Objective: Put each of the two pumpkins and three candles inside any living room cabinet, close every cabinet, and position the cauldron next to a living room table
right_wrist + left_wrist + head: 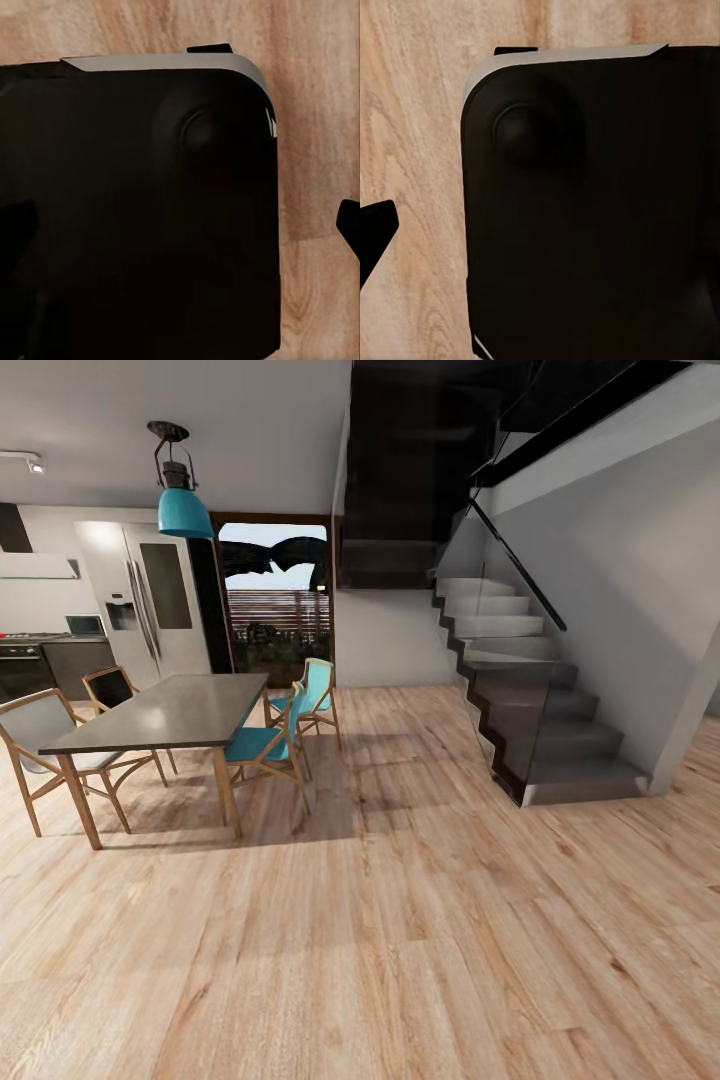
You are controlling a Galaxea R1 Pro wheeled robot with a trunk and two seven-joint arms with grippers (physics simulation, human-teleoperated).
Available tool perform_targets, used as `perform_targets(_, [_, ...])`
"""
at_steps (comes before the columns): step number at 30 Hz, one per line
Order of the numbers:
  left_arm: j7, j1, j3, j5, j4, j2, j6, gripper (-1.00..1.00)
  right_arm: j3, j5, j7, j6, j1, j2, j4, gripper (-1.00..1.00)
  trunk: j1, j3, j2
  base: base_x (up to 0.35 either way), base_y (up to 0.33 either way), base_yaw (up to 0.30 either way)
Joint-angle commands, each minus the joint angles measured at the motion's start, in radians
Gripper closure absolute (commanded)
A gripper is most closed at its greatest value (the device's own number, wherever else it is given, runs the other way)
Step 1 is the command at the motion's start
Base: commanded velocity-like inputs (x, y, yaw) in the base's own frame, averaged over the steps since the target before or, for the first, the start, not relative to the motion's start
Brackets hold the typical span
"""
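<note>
Four chairs [275, 738] ring a grey dining table [165, 712] at the far left, under a teal pendant lamp [184, 510], with a dark staircase [530, 710] to the right and bare wooden floor [400, 940] between. No pumpkins, candles, cabinet or cauldron are in sight, so I judge the robot is in transit. Each wrist view looks down on the robot's black base [585, 225] over the floor, and whether the fingers are open or holding anything I cannot tell; turning slowly to find the living room, arms tucked, seems wisest.
</note>
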Motion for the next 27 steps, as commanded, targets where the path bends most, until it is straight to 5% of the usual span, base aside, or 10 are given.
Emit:
perform_targets(1, [0.0,0.0,0.0,0.0,-0.001,0.0,-0.001,-1.0,0.0,-0.009,-0.001,-0.004,0.0,0.001,0.001,-1.0,0.0,-0.001,0.0,0.0,0.0,0.019])
perform_targets(11, [0.0,0.0,0.001,0.001,-0.001,0.001,-0.001,-1.0,0.0,-0.01,0.0,-0.005,0.0,0.004,0.0,-1.0,0.0,-0.009,0.0,0.017,0.0,0.191])
perform_targets(27, [0.001,0.0,0.0,0.0,-0.001,0.0,-0.002,-1.0,0.0,-0.009,0.002,-0.017,0.0,0.004,0.0,-1.0,0.0,-0.017,0.0,0.198,-0.059,0.252])
